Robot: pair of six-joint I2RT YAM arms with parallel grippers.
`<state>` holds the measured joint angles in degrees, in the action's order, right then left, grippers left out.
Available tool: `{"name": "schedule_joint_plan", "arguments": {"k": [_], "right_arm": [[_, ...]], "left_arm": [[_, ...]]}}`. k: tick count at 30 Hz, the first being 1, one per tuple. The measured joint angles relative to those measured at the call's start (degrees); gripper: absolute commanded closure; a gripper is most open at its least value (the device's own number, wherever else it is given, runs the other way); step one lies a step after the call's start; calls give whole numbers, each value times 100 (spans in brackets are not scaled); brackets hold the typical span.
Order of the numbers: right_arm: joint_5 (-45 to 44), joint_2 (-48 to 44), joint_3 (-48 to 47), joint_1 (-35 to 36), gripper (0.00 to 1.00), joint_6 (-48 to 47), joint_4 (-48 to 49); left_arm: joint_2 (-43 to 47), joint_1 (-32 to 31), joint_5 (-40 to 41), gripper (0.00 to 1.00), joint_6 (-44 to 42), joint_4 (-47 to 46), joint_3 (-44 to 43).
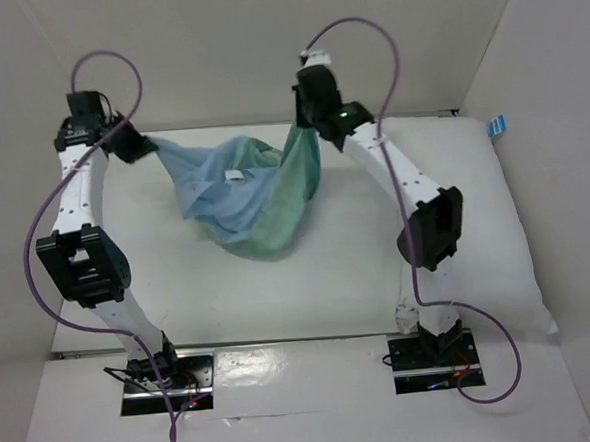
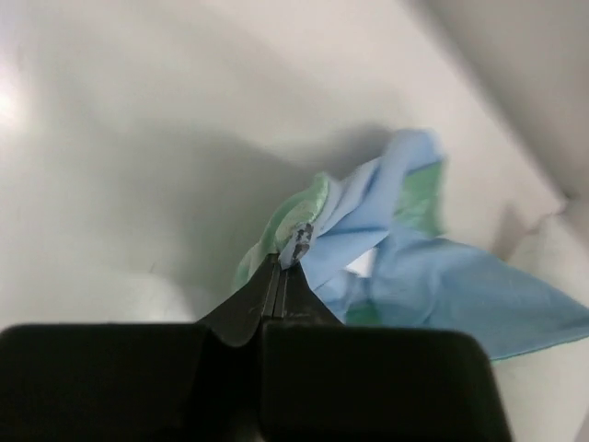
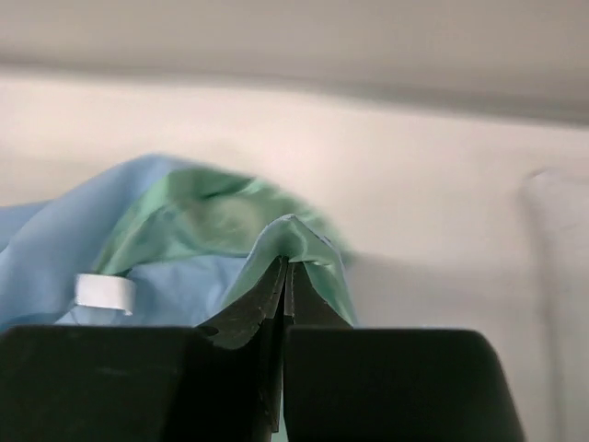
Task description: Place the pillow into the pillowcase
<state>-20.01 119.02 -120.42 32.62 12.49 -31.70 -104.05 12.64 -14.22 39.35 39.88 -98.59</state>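
The pillowcase (image 1: 249,199) is a thin, limp cloth, light blue on its left part and sea-green on its right, creased and bunched; it is slung like a hammock between the two arms, sagging in the middle down toward the white table (image 1: 229,295), though the pictures do not show whether its lowest fold touches; a small white label (image 1: 234,175) sits on the blue face near the upper edge. The left gripper (image 1: 142,148) is clamped on the cloth's left corner, which pulls into a tight point at the fingertips; in the left wrist view the jaws of that gripper (image 2: 281,269) are pressed together with a crumpled bit of edge sticking out just past the tips, and the rest of the pillowcase (image 2: 414,276) spills away to the right. The right gripper (image 1: 307,120) pinches the green side, held higher than the left; from its own camera the gripper (image 3: 287,272) has its jaws shut on a fold of the pillowcase (image 3: 184,221) — the fold arches over the tips — with the label (image 3: 104,292) off to the left. The pillow (image 1: 479,200) — plump, white and wrinkled — lies on the table's right side under the right arm, apart from the cloth.
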Motion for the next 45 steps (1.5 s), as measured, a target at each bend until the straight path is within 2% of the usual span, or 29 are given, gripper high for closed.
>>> {"name": "schedule_joint_plan", "arguments": {"k": [6,9,11,14,16,20,23,24,25,26,27,29,30,31,32,33,34,35,37,38,39,42,45], "right_arm": [[164,-1591,-330,-1121,100,-46,348],[186,-2420,-149,-1403,100,-63,627],[203,-3014,216,-1543,100,-85,835],[186,-3836,1130,-1670,100,-125,1034],[173,-4371,2133,-1718,100,-116,1110],[310,-5383,4621,-1668,100,151,1172],[745,-6151,6585,-1344,100,474,1084],[909,-6478,7173,-1158,100,632,984],[1119,-6804,7663,-957,91,876,813],[1172,-7114,8032,-776,78,925,741],[1220,-7364,8242,-520,63,1062,525],[1113,-7569,8268,-153,36,1272,184],[1032,-7595,8183,0,22,1340,85],[933,-7569,8043,96,22,1379,4],[835,-7499,7844,138,23,1366,-59],[748,-7383,7597,155,35,1344,-63],[662,-7184,7296,164,41,1314,-52],[573,-6876,6902,162,44,1318,-39],[529,-6269,6245,166,44,1305,190],[538,-5847,5939,177,27,1296,313],[557,-5440,5661,181,20,1311,387],[595,-3956,4802,203,12,1261,415],[586,-2361,4238,214,12,1294,407]], "left_arm": [[-68,678,-577,100,4,256,-2553],[-76,1130,-911,100,55,304,-3152],[-76,1414,-1095,100,129,308,-3228],[-101,1714,-1228,100,151,328,-2946],[-111,1814,-1281,100,146,369,-2533],[33,1829,-1366,100,87,136,-1047],[286,1818,-1287,100,-15,85,271],[372,1818,-1259,96,-17,59,612],[479,1821,-1211,79,-24,15,946],[575,1827,-1169,79,-22,31,1193],[616,1827,-1143,51,-7,79,1296],[621,1829,-1104,33,-52,87,1294],[614,1829,-1080,28,-83,87,1244],[597,1829,-1051,26,-98,140,1141],[570,1829,-1005,25,-160,166,1012],[551,1827,-975,25,-177,162,883],[540,1770,-898,26,-216,181,758],[522,1725,-787,28,-308,223,612],[472,1530,-581,28,-468,269,332],[442,1375,-439,26,-522,271,245],[413,1207,-326,26,-623,297,199],[376,675,-61,25,-754,330,424],[374,210,33,25,-758,249,1189]]}}
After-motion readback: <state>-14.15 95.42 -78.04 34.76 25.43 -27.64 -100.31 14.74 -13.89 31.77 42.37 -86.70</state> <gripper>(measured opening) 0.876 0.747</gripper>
